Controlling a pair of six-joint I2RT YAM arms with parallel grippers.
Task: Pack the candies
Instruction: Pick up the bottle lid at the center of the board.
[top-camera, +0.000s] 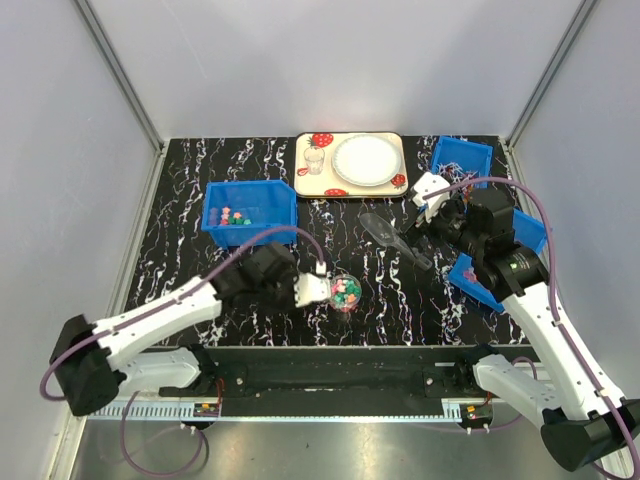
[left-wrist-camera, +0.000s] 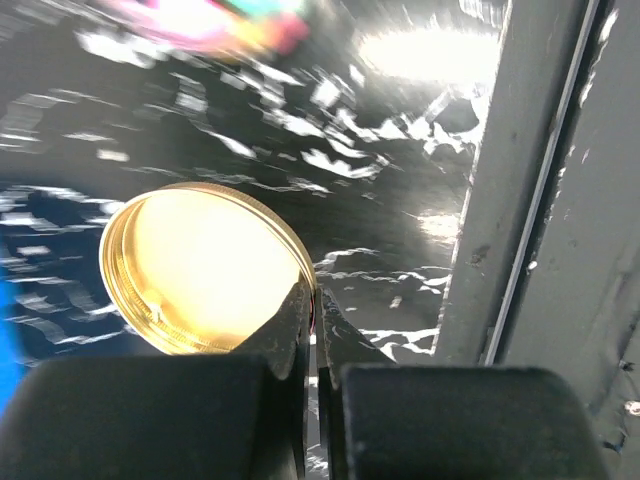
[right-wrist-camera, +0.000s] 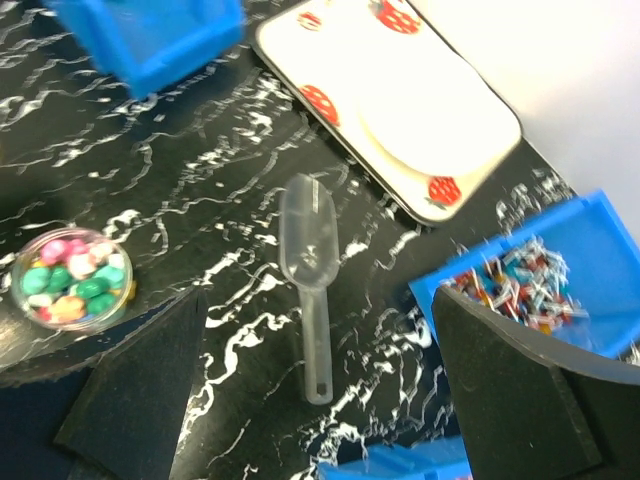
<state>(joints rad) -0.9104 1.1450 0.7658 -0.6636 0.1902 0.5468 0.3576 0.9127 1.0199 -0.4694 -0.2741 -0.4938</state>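
Note:
The candies (top-camera: 347, 290) fill a small clear jar on the table; they also show in the right wrist view (right-wrist-camera: 72, 277), and blurred at the top of the left wrist view (left-wrist-camera: 240, 15). More candies (top-camera: 237, 214) lie in the left blue bin (top-camera: 272, 200). My left gripper (top-camera: 316, 289), just left of the jar, is shut on the rim of a gold lid (left-wrist-camera: 200, 265). My right gripper (top-camera: 432, 203) is open and empty above a clear plastic scoop (right-wrist-camera: 310, 270) lying on the table.
A strawberry-print tray (top-camera: 303, 180) with a white plate (top-camera: 365, 159) and a small cup stands at the back. A blue bin (right-wrist-camera: 590, 255) of thin red-blue-white stick sweets sits at the right. Another blue bin (top-camera: 476, 283) lies near the right arm.

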